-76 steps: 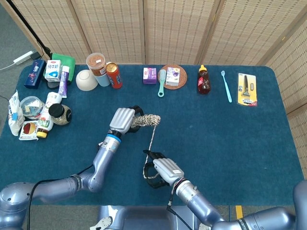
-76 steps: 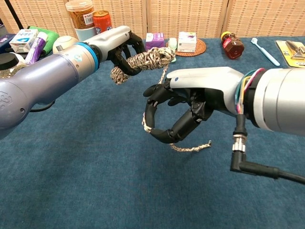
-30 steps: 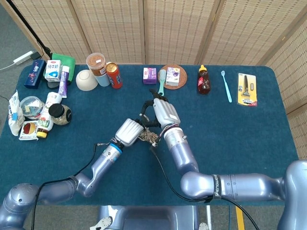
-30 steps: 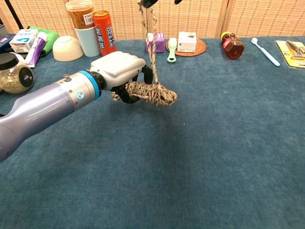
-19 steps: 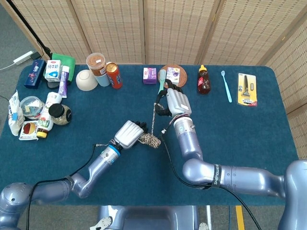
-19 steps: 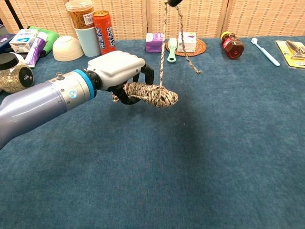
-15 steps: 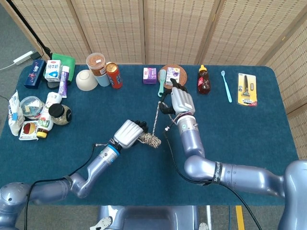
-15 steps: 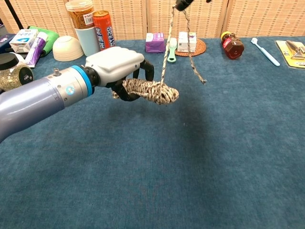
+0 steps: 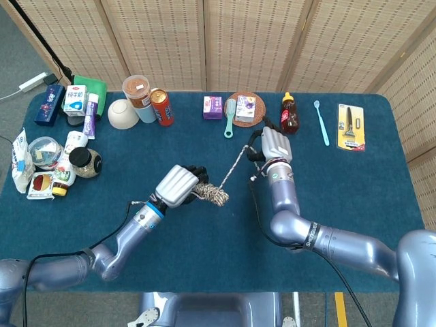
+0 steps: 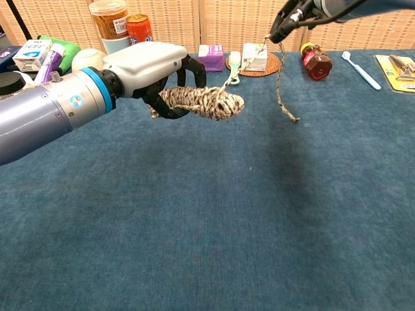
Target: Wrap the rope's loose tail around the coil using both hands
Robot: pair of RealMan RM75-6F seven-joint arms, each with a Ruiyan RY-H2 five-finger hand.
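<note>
My left hand (image 9: 177,185) (image 10: 150,70) grips one end of the braided rope coil (image 9: 212,194) (image 10: 202,102) and holds it level above the blue table. The other end of the coil sticks out to the right. From the coil the loose tail (image 9: 235,164) (image 10: 246,59) runs taut up and right to my right hand (image 9: 272,146) (image 10: 290,17), which pinches it high above the table. The tail's free end (image 10: 283,91) dangles below that hand. In the chest view only the right hand's dark fingers and a bit of its arm show at the top edge.
Along the table's far edge stand a purple box (image 9: 212,107), a brush (image 9: 229,117), a box on a round mat (image 9: 245,109), a syrup bottle (image 9: 289,114), a toothbrush (image 9: 321,122) and a carded tool (image 9: 350,127). Jars, cans and a bowl (image 9: 123,114) crowd the far left.
My right hand has swung the tail from above the coil out to the right, slanting it. The left hand has moved the coil slightly.
</note>
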